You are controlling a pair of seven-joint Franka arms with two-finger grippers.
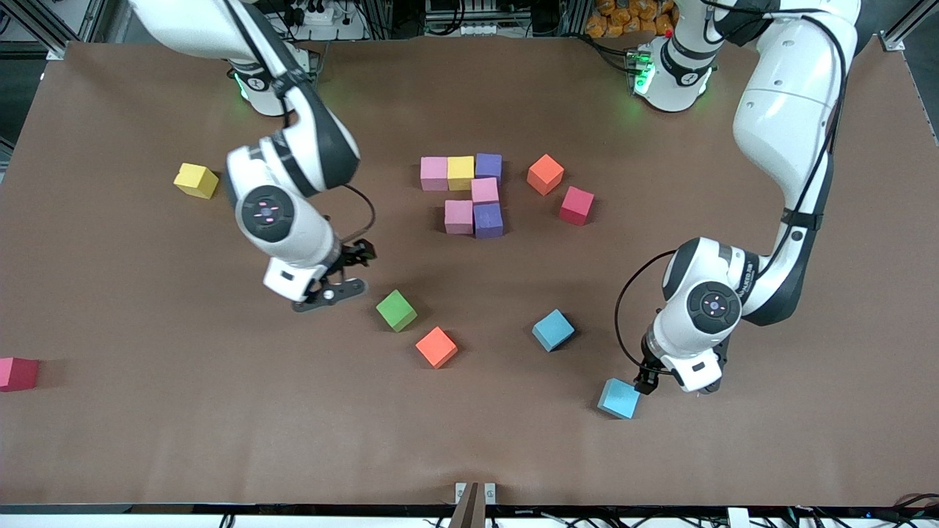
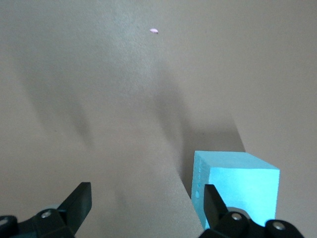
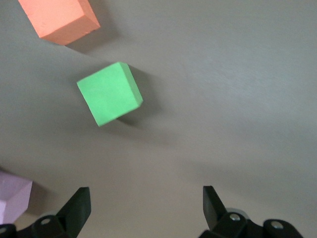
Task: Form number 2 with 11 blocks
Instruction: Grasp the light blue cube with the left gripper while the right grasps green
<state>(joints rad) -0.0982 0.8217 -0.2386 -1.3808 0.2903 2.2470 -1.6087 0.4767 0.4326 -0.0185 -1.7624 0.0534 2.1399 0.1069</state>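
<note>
Tabletop [image 1: 147, 440]: light blue block [image 1: 618, 398] just beside the open left tool [image 1: 644, 383].

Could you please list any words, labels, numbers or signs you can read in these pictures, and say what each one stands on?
Small dark lettering on the left arm, near its wrist: too small to read.
Blocks, table, right arm: no text visible.
Both wrist views: none.
</note>
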